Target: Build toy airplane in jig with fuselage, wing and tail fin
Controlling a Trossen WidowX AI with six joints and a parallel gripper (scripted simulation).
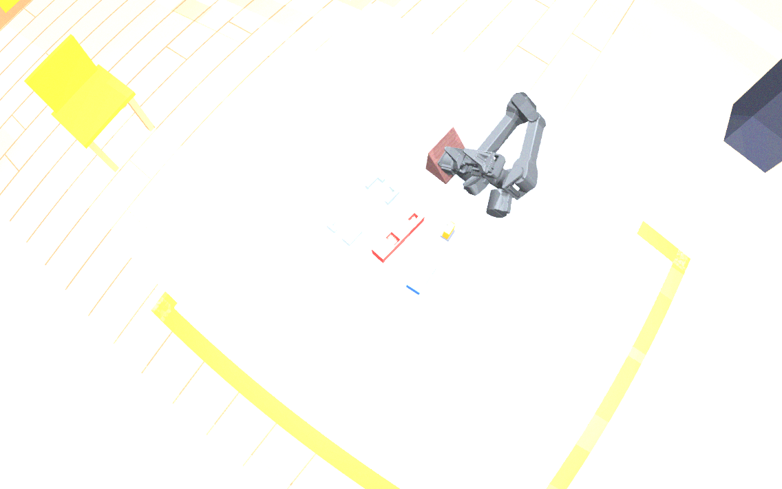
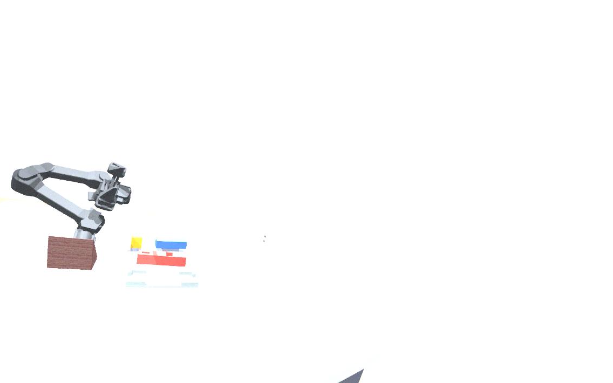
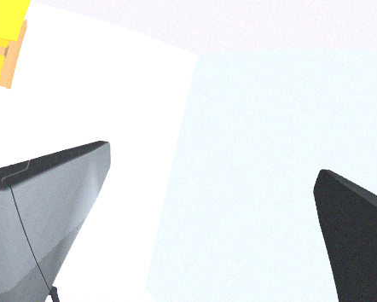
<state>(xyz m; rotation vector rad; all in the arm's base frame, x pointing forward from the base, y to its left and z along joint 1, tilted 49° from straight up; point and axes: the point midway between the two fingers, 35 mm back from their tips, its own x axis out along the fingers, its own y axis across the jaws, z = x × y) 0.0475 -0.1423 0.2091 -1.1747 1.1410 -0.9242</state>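
The red fuselage [image 1: 404,239] [image 2: 161,260] lies beside the pale, see-through cradle [image 1: 391,198] [image 2: 189,284], outside it. Its two top sockets show with nothing in them. The blue wing [image 1: 412,290] [image 2: 171,244] lies apart, on the fuselage's other side from the cradle; its top is washed out in the top view. The small yellow tail fin [image 1: 447,233] [image 2: 136,242] stands apart near one end of the fuselage. My gripper [image 3: 212,164] is open and empty, with its fingers wide apart. It is raised high, away from all the parts.
A reddish-brown wooden block [image 1: 440,164] [image 2: 69,252] stands under the arm's base. Farther off are a yellow chair [image 1: 93,100] and a dark box [image 1: 764,109]. Strong glare hides the surface's edges.
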